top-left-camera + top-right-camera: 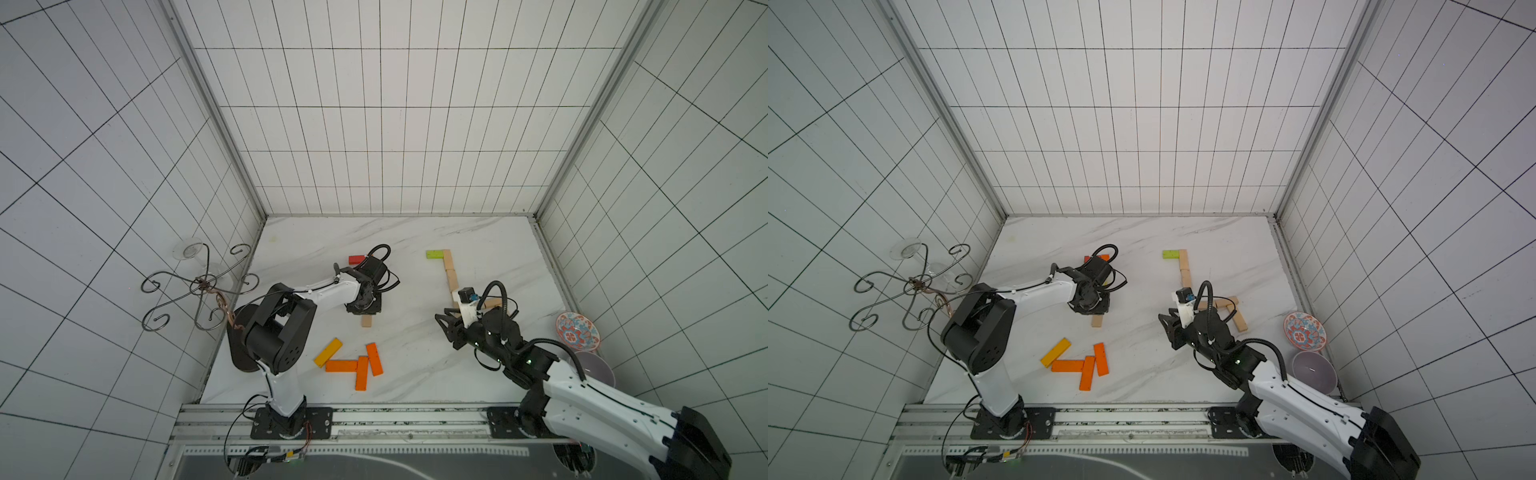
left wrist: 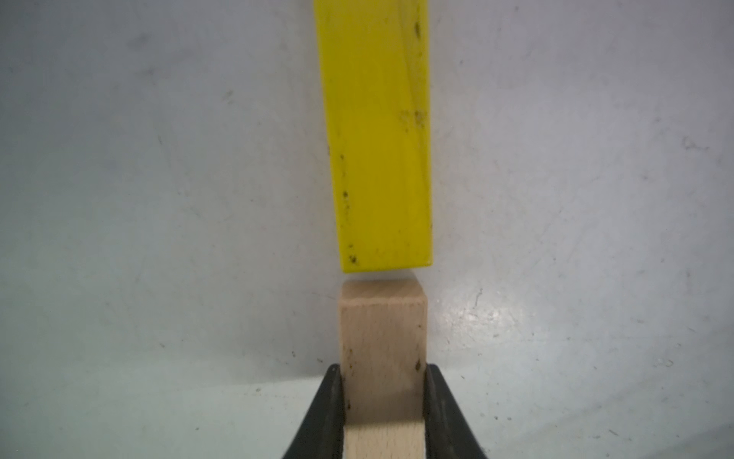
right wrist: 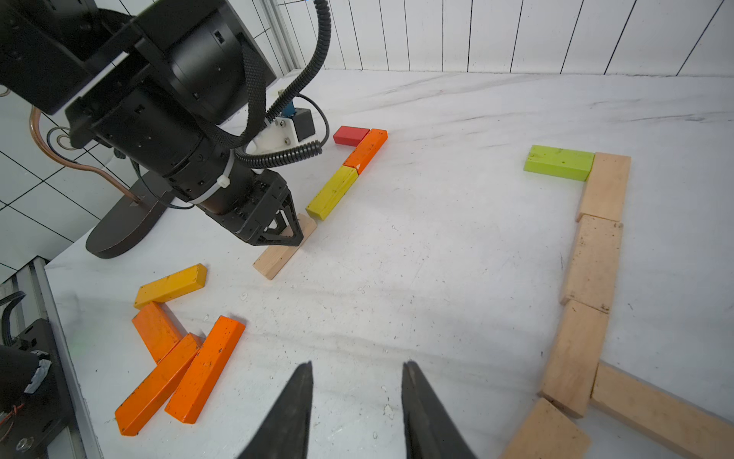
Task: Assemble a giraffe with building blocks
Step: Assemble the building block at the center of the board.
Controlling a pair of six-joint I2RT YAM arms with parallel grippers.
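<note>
My left gripper [image 2: 383, 367] is shut on a plain wooden block [image 2: 383, 330] that lies flat on the marble table. The block's far end almost touches a yellow-green block [image 2: 379, 131]. In the right wrist view that row runs from the wooden block [image 3: 278, 254] past the yellow-green block [image 3: 333, 191] and an orange block [image 3: 365, 150] to a red block [image 3: 351, 135]. My right gripper [image 3: 357, 367] hangs open over bare table with nothing between its fingers. Beside it lies a chain of wooden blocks [image 1: 450, 270] ending at a green block [image 1: 434, 254].
A loose yellow block [image 1: 328, 352] and three orange blocks [image 1: 362, 372] lie near the front. A patterned bowl [image 1: 578, 334] and a purple bowl [image 1: 594, 368] sit at the right edge. A wire stand [image 1: 199, 286] is at the left wall.
</note>
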